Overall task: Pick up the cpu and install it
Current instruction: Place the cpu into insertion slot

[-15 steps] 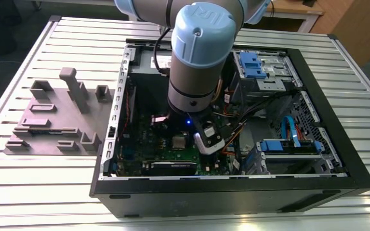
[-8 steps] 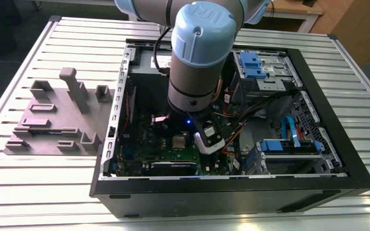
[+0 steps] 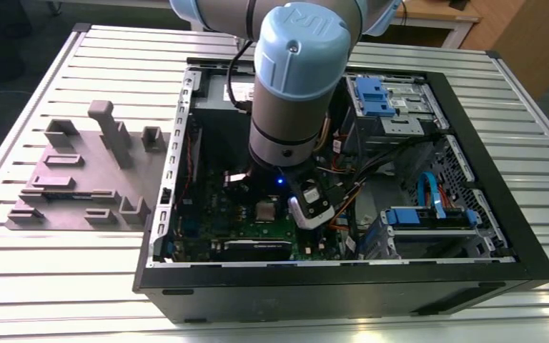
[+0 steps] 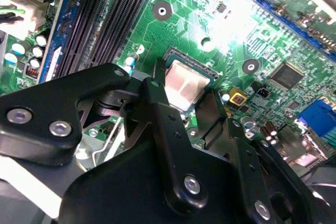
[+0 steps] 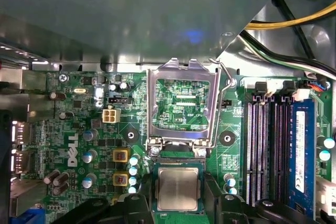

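On the green board point(image 5: 68, 129), the cpu point(image 5: 178, 187) lies flat in its socket point(image 5: 154, 187), right inside the gripper point(image 5: 178, 202). I cannot tell if the gripper squeezes it. Best keep it level and off the open metal frame point(image 5: 181, 103) just beyond.

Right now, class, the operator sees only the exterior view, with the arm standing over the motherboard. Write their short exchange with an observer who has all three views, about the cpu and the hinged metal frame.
Operator: The arm blocks my view. Is anything hinged open down there?
Observer: Yes. In the first wrist view the metal frame is swung open, and the motherboard shows through its hollow middle.
Operator: Where is the part we're installing?
Observer: The cpu lies silver top up within the outline of the socket, next to the frame's hinge.
Operator: Is it held?
Observer: In the second wrist view the gripper is right at it. Whether it grips, I cannot tell.
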Controlling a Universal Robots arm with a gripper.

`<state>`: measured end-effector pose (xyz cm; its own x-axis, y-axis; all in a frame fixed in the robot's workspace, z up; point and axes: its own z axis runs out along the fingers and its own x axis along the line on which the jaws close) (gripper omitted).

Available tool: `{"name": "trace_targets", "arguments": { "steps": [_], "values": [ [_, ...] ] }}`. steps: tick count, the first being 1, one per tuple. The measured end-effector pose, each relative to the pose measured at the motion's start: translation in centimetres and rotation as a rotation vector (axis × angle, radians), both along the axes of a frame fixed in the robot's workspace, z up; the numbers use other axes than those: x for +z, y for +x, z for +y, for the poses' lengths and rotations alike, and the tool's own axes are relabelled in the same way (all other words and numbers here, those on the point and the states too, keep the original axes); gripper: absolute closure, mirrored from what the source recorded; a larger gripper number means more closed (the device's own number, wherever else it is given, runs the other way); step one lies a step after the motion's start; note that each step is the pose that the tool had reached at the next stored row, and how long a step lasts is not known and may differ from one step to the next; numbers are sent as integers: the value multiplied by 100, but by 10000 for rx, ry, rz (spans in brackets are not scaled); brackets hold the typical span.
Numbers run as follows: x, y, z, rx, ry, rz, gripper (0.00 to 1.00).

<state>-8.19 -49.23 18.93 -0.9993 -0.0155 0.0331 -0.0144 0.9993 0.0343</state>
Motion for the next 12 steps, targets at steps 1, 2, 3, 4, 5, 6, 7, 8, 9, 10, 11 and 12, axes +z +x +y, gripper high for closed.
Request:
{"name": "trace_targets", "arguments": {
  "steps": [1, 2, 3, 4, 5, 6, 7, 8, 9, 10, 11, 12],
  "values": [
    [0, 0, 0, 12, 2, 0, 53],
    [0, 0, 0, 14, 4, -1, 53],
    [4, 0, 0, 17, 5, -2, 53],
    [5, 0, 0, 19, 7, -3, 53],
    [6, 0, 0, 20, 7, -2, 53],
    [9, 1, 0, 22, 6, -2, 53],
    [14, 0, 0, 24, 2, -1, 53],
    [18, 0, 0, 25, 3, -1, 53],
    [21, 0, -1, 25, 2, 1, 54],
    [21, 0, 0, 25, 3, 0, 54],
    [21, 0, 0, 25, 4, -1, 55],
    [20, 0, 0, 25, 7, -1, 55]
  ]
}}
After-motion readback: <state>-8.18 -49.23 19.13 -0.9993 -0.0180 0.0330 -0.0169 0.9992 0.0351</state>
